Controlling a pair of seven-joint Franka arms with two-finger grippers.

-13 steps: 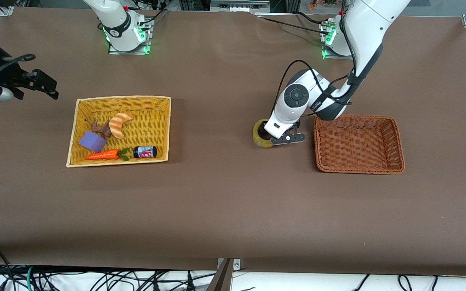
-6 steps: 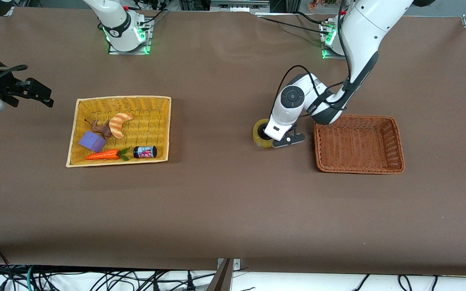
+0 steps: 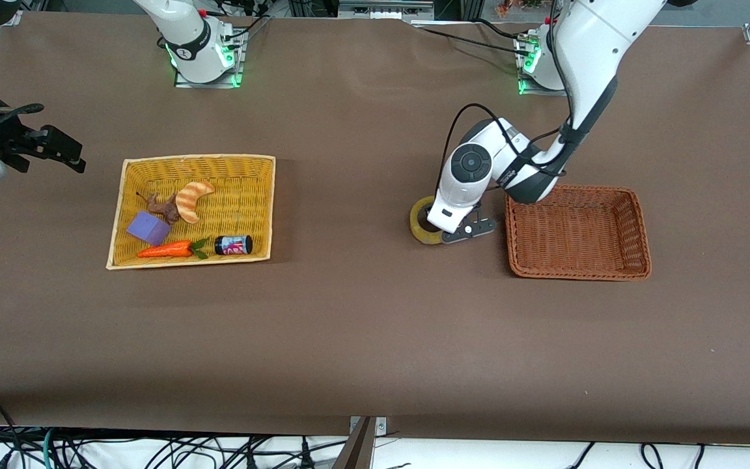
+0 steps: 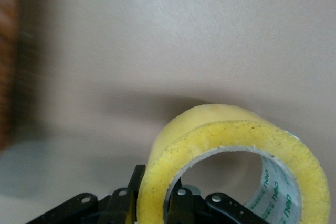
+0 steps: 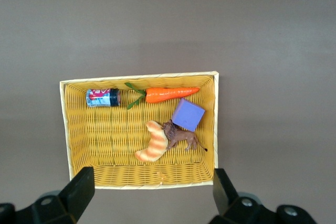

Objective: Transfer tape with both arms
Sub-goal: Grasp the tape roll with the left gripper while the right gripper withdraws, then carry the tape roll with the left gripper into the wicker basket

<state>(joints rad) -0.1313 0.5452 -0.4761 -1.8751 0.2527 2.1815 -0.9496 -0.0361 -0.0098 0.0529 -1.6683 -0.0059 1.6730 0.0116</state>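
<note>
From the front camera you see the left gripper (image 3: 448,229) down at the table (image 3: 362,326), its 2 fingers pinching the wall of the tape (image 3: 422,221), which sits just beside the brown basket (image 3: 577,260), toward the right arm's end from it. The roll is flat there. The right gripper (image 3: 66,151) hangs over the table's edge at the right arm's end, next to the yellow basket (image 3: 124,195), and that arm waits. In the yellow basket you can pick out a croissant toy (image 3: 193,200), a purple block (image 3: 148,228), a carrot (image 3: 166,249), a small can (image 3: 233,245) and a brown animal figure (image 3: 163,207).

In the left wrist view you look straight onto the tape (image 4: 231,166): 1 finger (image 4: 181,203) sits inside the grey core and the other outside the yellow wall, closed on it.

In the right wrist view the right gripper (image 5: 149,192) stands spread wide with nothing between its fingers (image 5: 79,187), above the yellow basket (image 5: 65,129) with the carrot (image 5: 170,94), can (image 5: 102,97), block (image 5: 188,114), croissant toy (image 5: 153,142) and animal figure (image 5: 181,136) inside.
</note>
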